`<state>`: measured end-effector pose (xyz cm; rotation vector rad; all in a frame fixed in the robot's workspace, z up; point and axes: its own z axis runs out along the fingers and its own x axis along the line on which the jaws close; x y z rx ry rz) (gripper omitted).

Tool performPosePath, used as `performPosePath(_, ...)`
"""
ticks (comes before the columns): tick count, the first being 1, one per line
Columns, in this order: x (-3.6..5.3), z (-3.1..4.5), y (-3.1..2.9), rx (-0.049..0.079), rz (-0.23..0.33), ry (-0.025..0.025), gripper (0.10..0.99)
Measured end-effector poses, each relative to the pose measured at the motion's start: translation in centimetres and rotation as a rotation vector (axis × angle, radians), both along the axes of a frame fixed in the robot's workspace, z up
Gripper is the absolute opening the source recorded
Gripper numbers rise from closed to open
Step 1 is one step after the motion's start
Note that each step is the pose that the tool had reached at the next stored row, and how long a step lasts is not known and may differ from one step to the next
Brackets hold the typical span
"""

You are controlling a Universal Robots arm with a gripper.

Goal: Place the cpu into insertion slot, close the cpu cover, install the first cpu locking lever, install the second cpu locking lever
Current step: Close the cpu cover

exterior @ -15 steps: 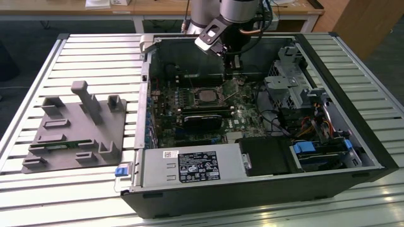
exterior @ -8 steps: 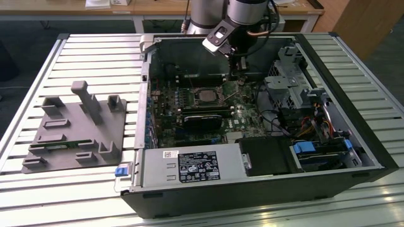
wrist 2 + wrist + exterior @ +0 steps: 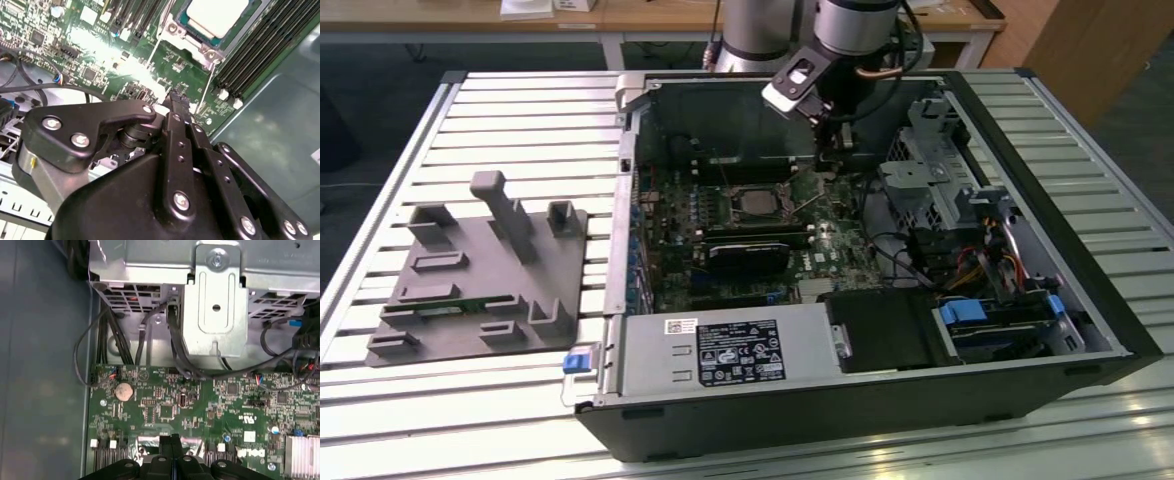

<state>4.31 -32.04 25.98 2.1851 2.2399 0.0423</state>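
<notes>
One black two-fingered gripper (image 3: 831, 168), jaws pressed together, hovers in the exterior view at two o'clock from the square silver-topped cpu (image 3: 754, 203), lying flat, face up, in the silver-rimmed insertion slot (image 3: 724, 196)

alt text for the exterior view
A robot arm reaches into an open computer case on a slatted table, its gripper low over the motherboard, to the exterior view's right of the cpu. A grey fixture plate lies at that view's left.

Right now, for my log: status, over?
Fingers shut, low over board. Cpu seated, cover framing it. Lever close by. No obstruction seen.
</notes>
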Motion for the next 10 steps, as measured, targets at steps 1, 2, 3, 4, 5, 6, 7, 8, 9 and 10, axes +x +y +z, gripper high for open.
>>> performPosePath(1, 0.16, -0.04, 0.02, 0.0, 0.0, 0.0, 0.106)
performPosePath(2, 0.32, -0.07, 0.03, 0.0, 0.0, 0.0001, 0.106)
performPosePath(3, 0.48, -0.12, 0.05, 0.0, 0.0, 0.0005, 0.106)
performPosePath(4, 0.65, -0.18, 0.08, -0.001, 0.0, 0.0012, 0.106)
performPosePath(5, 0.84, -0.23, 0.11, -0.002, 0.0, 0.0019, 0.106)
performPosePath(6, 1.02, -0.27, 0.16, -0.003, 0.0, 0.0027, 0.106)
performPosePath(7, 1.19, -0.31, 0.19, -0.004, 0.0, 0.0034, 0.106)
performPosePath(8, 1.35, -0.35, 0.23, -0.005, 0.0, 0.004, 0.106)
performPosePath(9, 1.5, -0.39, 0.28, -0.006, 0.0, 0.0045, 0.106)
performPosePath(10, 1.63, -0.42, 0.33, -0.006, 0.0, 0.0048, 0.106)
